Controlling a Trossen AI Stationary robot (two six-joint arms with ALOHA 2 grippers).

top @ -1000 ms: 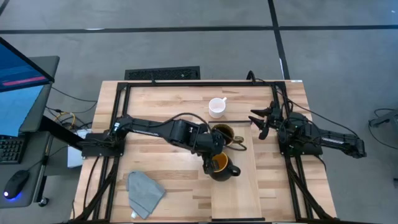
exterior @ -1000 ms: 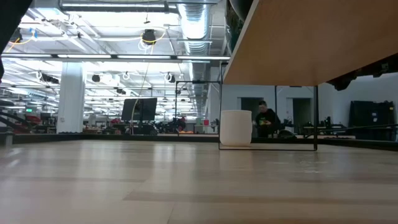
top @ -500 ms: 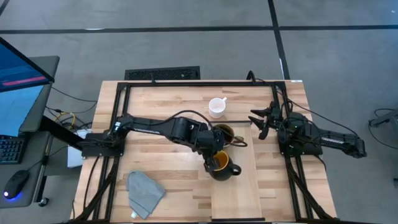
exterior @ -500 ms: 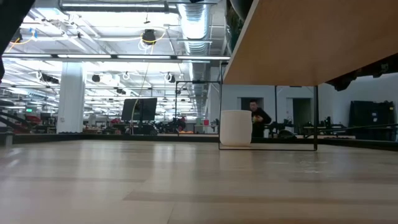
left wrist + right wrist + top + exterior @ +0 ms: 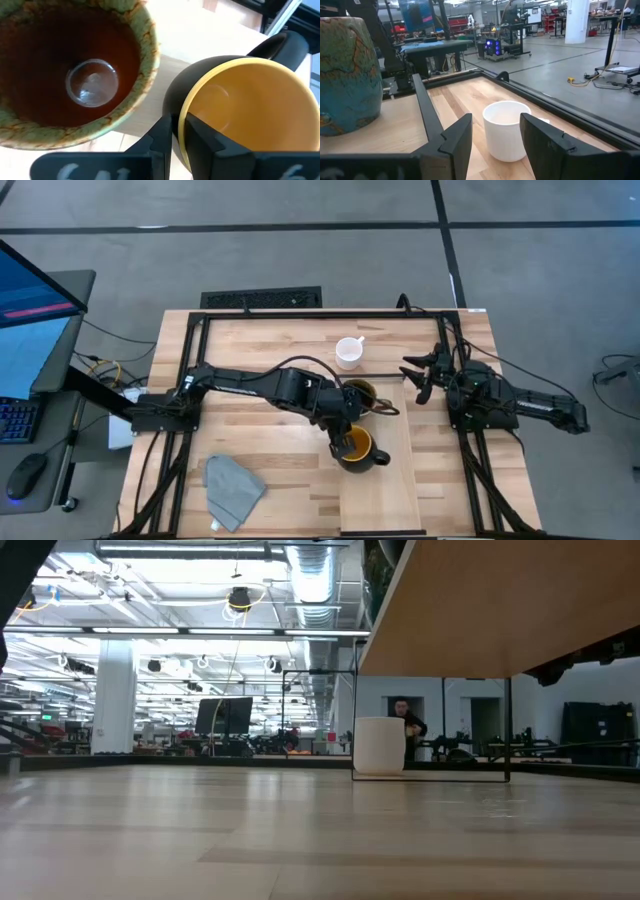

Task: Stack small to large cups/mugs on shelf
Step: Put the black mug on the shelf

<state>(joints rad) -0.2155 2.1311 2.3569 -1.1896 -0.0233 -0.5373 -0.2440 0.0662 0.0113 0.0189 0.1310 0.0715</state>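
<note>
At the centre of the high view, the left hand [image 5: 343, 442] sits over the yellow mug [image 5: 357, 449], its fingers [image 5: 165, 137] pinching the rim, one inside and one outside, with little gap to spare. That mug stands on the pale shelf [image 5: 385, 490], just below the brown mug [image 5: 362, 395] in the frame, the two close together. The white mug [image 5: 348, 352] stands apart on the table [image 5: 250, 345], toward the upper middle. The right hand [image 5: 419, 377] waits at the right of the frame, fingers apart. To let go cleanly, I judge the fingers should spread fully and lift straight up before moving sideways, so neither mug is nudged.
</note>
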